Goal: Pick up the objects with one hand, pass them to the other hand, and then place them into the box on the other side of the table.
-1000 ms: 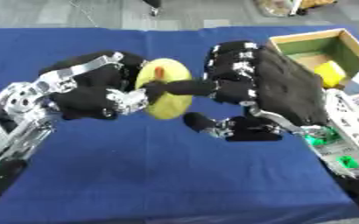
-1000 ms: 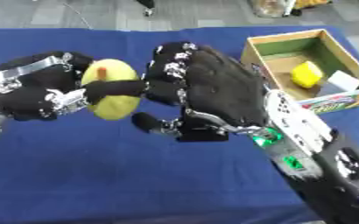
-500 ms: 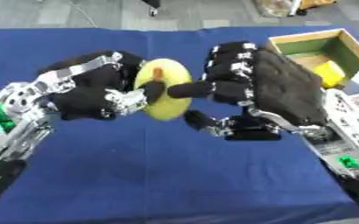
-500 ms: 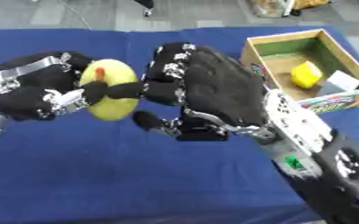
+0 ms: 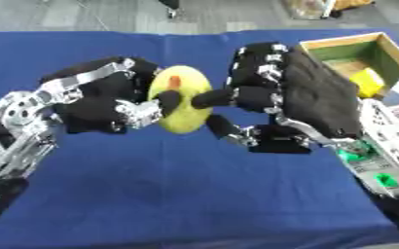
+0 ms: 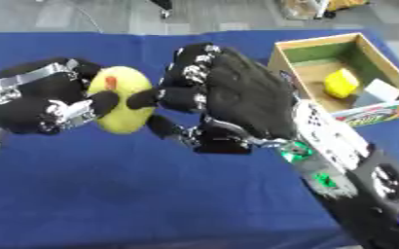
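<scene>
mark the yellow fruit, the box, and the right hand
yellow fruit (image 5: 183, 109): left eye view, lower front skin.
box (image 6: 315, 41): right eye view, far rim.
right hand (image 6: 250, 97): right eye view, back of the hand.

The left hand (image 5: 100, 104) was covered in black material, with silver metal links and small screws along its fingers (image 5: 143, 111). Its forearm (image 5: 20, 121) was made of bare silver metal, with a round joint piece near the wrist. The right hand (image 6: 237, 102) had a wide black back and silver knuckle parts with screws. Behind it, the right forearm (image 6: 339, 160) showed a light grey casing with small green lights, and then a black casing.
</scene>
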Controlling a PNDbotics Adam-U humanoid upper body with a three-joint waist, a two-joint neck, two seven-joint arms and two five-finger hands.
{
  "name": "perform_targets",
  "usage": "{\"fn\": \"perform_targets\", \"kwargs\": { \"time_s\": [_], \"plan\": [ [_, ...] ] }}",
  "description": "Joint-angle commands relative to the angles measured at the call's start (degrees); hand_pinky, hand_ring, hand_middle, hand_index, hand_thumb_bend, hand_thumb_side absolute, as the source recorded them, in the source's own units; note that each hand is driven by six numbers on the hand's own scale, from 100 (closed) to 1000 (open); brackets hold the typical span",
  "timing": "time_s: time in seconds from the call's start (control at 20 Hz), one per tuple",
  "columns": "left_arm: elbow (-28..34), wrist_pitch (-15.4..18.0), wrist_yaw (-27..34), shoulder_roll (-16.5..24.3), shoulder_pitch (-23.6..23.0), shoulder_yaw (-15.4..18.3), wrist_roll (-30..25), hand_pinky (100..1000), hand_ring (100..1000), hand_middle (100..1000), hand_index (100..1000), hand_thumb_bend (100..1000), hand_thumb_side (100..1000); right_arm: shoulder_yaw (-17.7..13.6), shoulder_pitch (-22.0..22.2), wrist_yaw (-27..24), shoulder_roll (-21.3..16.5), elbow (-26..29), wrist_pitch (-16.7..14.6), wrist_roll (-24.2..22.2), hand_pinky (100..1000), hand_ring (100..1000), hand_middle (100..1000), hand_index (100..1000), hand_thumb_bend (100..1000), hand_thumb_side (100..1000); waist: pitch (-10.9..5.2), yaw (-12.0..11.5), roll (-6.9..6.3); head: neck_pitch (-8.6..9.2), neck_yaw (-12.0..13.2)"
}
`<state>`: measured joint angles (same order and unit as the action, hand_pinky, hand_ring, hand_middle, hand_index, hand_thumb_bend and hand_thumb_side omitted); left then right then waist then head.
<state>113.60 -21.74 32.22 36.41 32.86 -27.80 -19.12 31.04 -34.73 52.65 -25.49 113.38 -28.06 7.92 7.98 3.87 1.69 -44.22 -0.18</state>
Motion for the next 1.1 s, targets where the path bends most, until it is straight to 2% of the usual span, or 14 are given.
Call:
{"fn": "perform_targets", "kwargs": {
  "time_s": [0.05, 0.6, 0.8, 0.85, 1.1],
  "plan": [
    [1.0, -0.1, 0.2, 1.0, 0.8, 0.1, -0.2, 687, 572, 445, 523, 100, 282, -0.4, -0.7, 0.8, -0.9, 1.2, 0.9, 0.7, 422, 317, 206, 718, 118, 100, -1.86, -0.1, 0.31, 0.10, -0.3],
    [1.0, -0.8, 0.2, 0.7, 1.5, -0.5, -0.4, 685, 572, 445, 526, 100, 279, 0.2, -0.5, 2.5, -0.8, 1.2, 4.0, 3.1, 400, 301, 179, 667, 132, 100, -1.97, 0.0, 0.30, 0.10, -0.3],
    [1.0, -1.1, 0.0, 0.5, 2.3, -0.7, -0.4, 684, 571, 447, 530, 100, 275, 0.3, -0.5, 3.0, -0.7, 1.2, 4.9, 3.5, 396, 224, 177, 589, 133, 100, -2.02, 0.0, 0.31, 0.10, -0.2],
    [1.0, -1.1, -0.1, 0.5, 2.5, -0.8, -0.5, 685, 573, 451, 533, 100, 275, 0.4, -0.5, 3.1, -0.7, 1.2, 5.1, 3.6, 396, 177, 173, 537, 133, 100, -2.03, 0.0, 0.31, 0.10, -0.2],
    [1.0, -1.5, -0.7, 0.4, 3.4, -1.2, -1.1, 687, 576, 457, 541, 100, 288, 0.5, -0.4, 3.3, -0.7, 1.2, 5.7, 4.2, 396, 175, 222, 465, 122, 100, -2.03, 0.1, 0.25, 0.10, -0.1]
  ]
}}
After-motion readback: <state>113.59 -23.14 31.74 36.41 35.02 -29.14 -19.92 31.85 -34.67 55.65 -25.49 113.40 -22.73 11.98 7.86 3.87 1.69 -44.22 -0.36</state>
